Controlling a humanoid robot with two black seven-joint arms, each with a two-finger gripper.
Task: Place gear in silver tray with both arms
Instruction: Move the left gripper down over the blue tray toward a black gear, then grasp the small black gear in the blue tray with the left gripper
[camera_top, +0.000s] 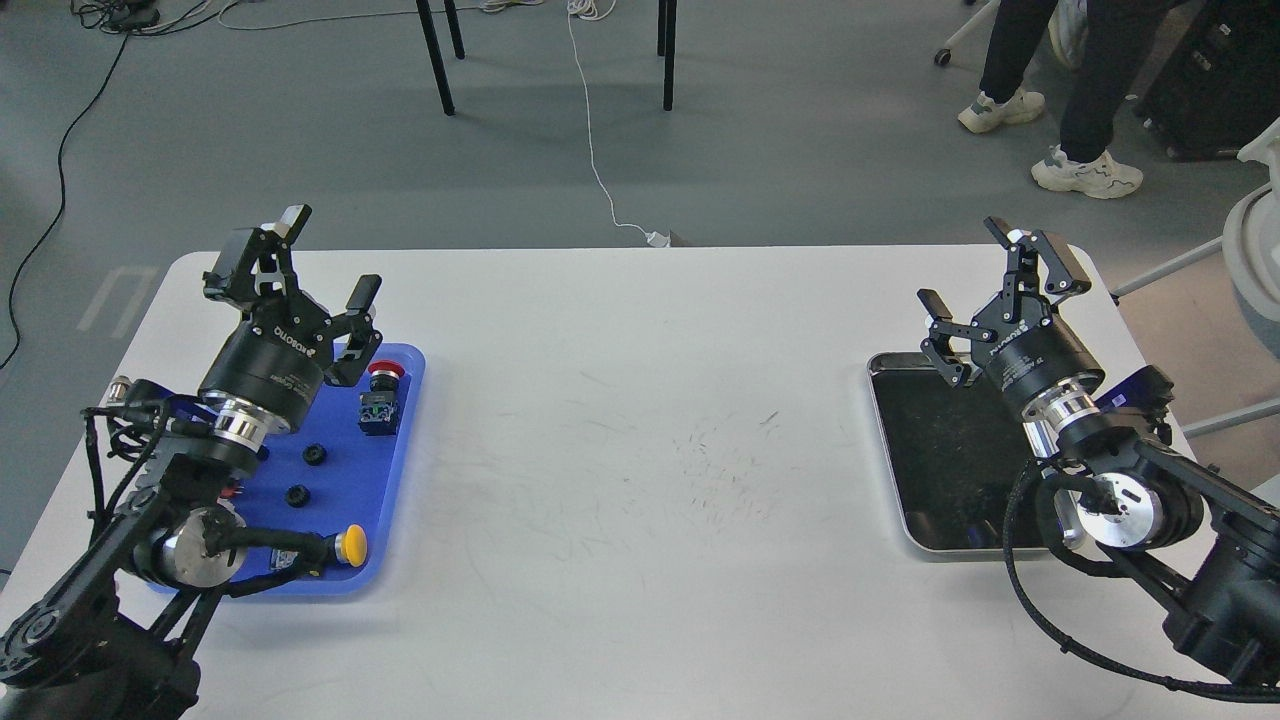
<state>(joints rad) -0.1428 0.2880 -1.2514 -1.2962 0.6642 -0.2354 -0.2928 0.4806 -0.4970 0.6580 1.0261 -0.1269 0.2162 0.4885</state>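
Two small black gears (315, 456) lie loose in blue tray (400, 480); silver tray (890, 440) sits well apart, bare. Both claws, left claw (325, 270) and right claw (985, 280), are held wide, gripping nothing. One gear is best straddled squarely from above.

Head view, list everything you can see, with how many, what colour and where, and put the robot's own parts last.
table: one, white, fills the middle of the view
blue tray: one, blue plastic, left side of the table
gears: two, black, on the blue tray, one nearer than the other
red-capped button switch: one, red, black and blue, far right part of the blue tray
yellow-capped button: one, yellow, near right corner of the blue tray
silver tray: one, shiny rim, dark bottom, right side of the table, nothing visible in it
cable: one, white, on the grey floor beyond the table
person's shoes: two, white, top right
left pincer: one, black, open, above the blue tray
right pincer: one, black, open, above the silver tray's far edge
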